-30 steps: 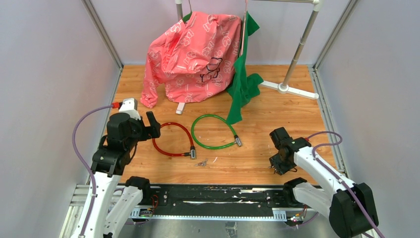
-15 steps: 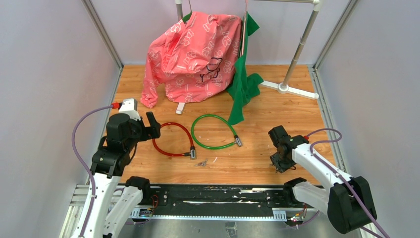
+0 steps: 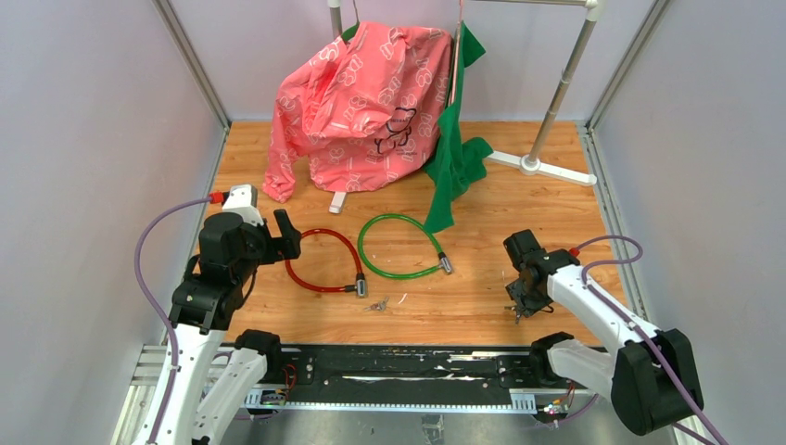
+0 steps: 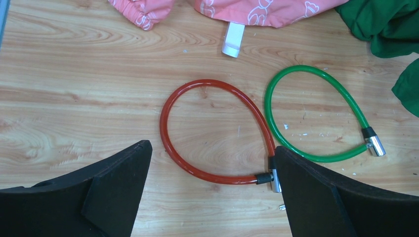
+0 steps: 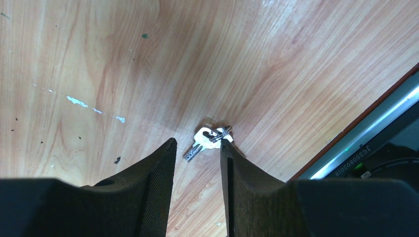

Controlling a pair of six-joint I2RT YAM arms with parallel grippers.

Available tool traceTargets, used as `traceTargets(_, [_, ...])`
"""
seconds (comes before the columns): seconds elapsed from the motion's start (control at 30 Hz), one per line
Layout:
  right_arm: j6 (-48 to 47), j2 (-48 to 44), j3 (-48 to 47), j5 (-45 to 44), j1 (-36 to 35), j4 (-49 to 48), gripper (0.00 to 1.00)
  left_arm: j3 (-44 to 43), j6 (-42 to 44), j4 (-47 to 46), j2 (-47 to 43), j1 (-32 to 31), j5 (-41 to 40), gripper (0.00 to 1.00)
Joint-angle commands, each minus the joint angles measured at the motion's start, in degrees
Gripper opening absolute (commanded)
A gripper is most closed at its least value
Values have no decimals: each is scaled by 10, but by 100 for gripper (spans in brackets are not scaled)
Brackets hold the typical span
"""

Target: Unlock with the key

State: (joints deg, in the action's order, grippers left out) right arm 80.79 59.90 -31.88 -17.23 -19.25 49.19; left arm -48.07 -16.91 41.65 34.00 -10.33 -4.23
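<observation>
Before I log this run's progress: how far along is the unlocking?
Nothing is done: the red lock and green lock both lie looped shut. In hand: the right gripper has its fingers either side of the keys on the table, grip unclear; the left gripper hangs open over the red lock. Left: lift a key, insert, turn.

Robot lab test cell: plain grey panel walls (image 3: pixel 83 139) w/ alu framing (image 3: pixel 190 60), wood surface (image 3: pixel 538 213), slotted mtg rail (image 3: pixel 417 369) at near edge
</observation>
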Motion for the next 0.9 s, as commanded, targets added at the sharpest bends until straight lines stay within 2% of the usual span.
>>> traceTargets(0.0, [15,5,0,-24,14,16,40,6,7,-11,-4,-6,0,99])
traceTargets(0.53, [38,21,36,-12,18,5,33,6,7,-11,-3,-7,0,99])
traceTargets(0.87, [31,24,70,1,18,-35,21,7,7,-11,-4,-8,-2,99])
